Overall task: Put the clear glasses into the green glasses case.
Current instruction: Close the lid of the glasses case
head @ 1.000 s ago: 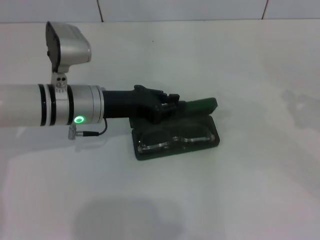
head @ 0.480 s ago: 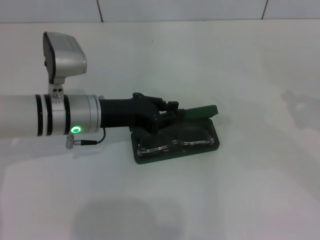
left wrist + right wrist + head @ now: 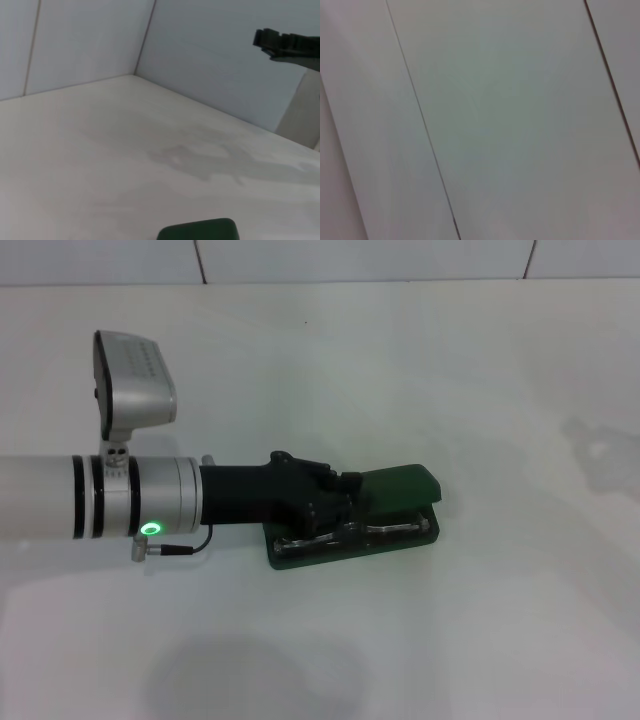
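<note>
The green glasses case (image 3: 300, 552) lies in the middle of the white table in the head view. Its lid (image 3: 400, 485) is tilted low over the base, leaving a narrow gap at the front. Through that gap the clear glasses (image 3: 385, 529) show, lying inside the base. My left gripper (image 3: 335, 508) reaches in from the left and rests against the lid's left end, over the case. The left wrist view shows only a corner of the green lid (image 3: 198, 231). My right gripper is out of the head view.
The white table (image 3: 500, 620) spreads open all around the case. A tiled wall (image 3: 360, 258) runs along the far edge. My right gripper's tip juts in far off in the left wrist view. The right wrist view shows only wall tiles (image 3: 510, 115).
The lid has swung down from nearly upright to low over the base, and my left gripper has dropped with it. Less of the glasses shows now.
</note>
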`<state>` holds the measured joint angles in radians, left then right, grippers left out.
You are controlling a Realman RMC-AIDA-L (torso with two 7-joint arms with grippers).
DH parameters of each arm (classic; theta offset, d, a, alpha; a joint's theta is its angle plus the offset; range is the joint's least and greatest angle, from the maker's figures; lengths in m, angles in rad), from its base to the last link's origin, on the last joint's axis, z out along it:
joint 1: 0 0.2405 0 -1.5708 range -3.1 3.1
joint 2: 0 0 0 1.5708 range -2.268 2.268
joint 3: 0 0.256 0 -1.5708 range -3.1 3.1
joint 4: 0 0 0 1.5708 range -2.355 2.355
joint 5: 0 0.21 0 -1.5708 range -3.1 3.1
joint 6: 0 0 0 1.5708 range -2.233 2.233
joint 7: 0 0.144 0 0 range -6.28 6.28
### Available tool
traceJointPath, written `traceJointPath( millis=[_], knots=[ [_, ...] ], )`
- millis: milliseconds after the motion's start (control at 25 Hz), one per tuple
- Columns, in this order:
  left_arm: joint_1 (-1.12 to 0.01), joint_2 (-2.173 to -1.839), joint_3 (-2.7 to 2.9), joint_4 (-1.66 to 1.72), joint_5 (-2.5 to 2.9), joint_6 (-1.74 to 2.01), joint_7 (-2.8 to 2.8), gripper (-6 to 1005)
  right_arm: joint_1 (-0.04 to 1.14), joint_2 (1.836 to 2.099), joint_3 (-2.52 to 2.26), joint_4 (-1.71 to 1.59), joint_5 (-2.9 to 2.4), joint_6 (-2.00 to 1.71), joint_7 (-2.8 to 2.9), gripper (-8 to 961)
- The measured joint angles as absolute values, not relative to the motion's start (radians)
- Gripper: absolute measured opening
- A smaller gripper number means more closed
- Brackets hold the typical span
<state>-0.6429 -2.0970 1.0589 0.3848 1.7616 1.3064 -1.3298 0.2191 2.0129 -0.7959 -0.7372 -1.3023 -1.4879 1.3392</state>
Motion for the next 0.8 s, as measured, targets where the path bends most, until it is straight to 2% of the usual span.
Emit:
traceJointPath(
  millis=[800],
  knots=[
    [-0.64,-2.1,1.062,0.336,1.762,1.345,-1.246,316,0.221,2.014,-0.791,-0.724,-1.301,-1.488,1.339,86]
  ],
)
